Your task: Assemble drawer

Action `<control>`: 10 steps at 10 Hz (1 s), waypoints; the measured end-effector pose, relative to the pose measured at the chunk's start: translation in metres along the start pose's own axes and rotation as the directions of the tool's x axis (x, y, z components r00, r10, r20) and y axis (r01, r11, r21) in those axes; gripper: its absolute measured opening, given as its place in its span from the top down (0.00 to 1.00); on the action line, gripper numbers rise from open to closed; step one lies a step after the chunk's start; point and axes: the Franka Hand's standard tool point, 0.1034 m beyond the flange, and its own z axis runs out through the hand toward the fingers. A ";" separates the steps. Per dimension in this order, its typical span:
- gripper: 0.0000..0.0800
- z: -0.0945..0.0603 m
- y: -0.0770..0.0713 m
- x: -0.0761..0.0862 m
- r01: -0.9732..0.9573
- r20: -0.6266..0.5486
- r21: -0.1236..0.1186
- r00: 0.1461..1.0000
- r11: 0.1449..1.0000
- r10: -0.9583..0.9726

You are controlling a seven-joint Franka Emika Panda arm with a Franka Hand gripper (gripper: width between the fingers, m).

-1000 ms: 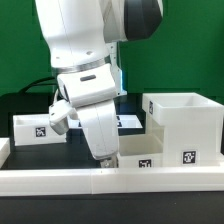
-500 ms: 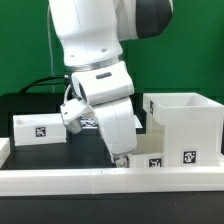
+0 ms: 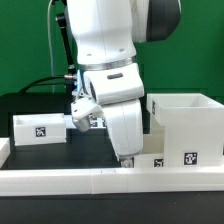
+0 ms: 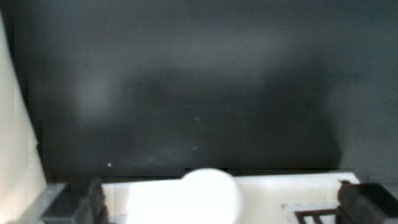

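Observation:
The drawer's large white hollow housing [image 3: 186,125] stands at the exterior view's right, with a tag on its front. A small open-top tray [image 3: 40,128] with a tag sits at the exterior view's left. A second small tray [image 3: 152,158] lies partly in the housing, partly hidden by my gripper [image 3: 126,157], which hangs low just over its near end. In the wrist view my gripper [image 4: 221,204] is open, its dark fingers [image 4: 79,200] wide apart on either side of the white tray [image 4: 267,195] and a rounded white bump [image 4: 210,192].
A low white rail [image 3: 90,180] runs along the front of the black table [image 3: 40,155]. A green wall is behind. Black cables hang behind the arm at the exterior view's left.
The arm has moved toward the exterior view's right and now hangs over the tray partly in the housing. That tray has moved right, further into the housing.

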 end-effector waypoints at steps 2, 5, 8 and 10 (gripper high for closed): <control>0.19 0.000 0.000 -0.001 -0.007 0.006 0.005 1.000 1.000 0.007; 0.19 0.000 0.000 0.000 -0.001 0.011 -0.003 1.000 1.000 0.001; 0.19 -0.002 0.001 0.001 0.005 0.032 -0.001 0.999 1.000 -0.005; 0.19 -0.002 0.002 0.001 0.005 0.042 0.003 0.999 1.000 -0.005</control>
